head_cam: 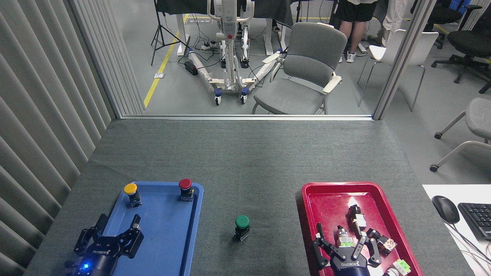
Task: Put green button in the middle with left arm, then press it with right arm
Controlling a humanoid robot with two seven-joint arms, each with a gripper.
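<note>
Counter (pixel 238 153) of grey felt-like texture, carrying everything. At far left, black two-finger left hand (pixel 115 230) with white lettering and a blue light, fingers spread apart and holding nothing, poised over the near corner of the shallow blue plastic tray (pixel 165 245). At the tray's far edge, upright: a yellow-capped push-button (pixel 130 193) toward the left corner, a red-capped push-button (pixel 185 189) toward the right corner.

Between the trays, on the bare grey middle (pixel 249 180) of the counter: small green button (pixel 242 227), touching neither tray. Round, glossy, domed green mushroom cap above a blocky black base with a glint of silver. Standing upright, long axis vertical, cap facing straight up, base flat on the felt. Somewhat nearer the blue tray than the red one, clear of both hands.

Further right, a shallow red plastic tray (pixel 307 199) holding several small switch parts (pixel 358 220) in black, silver and pale green. Over its near end, black two-finger right hand (pixel 345 241) with white lettering, fingers splayed wide, gripping nothing, well apart from the green button.

At the right edge, a white desk with a black computer mouse (pixel 445 209) and a black keyboard (pixel 477 220).
</note>
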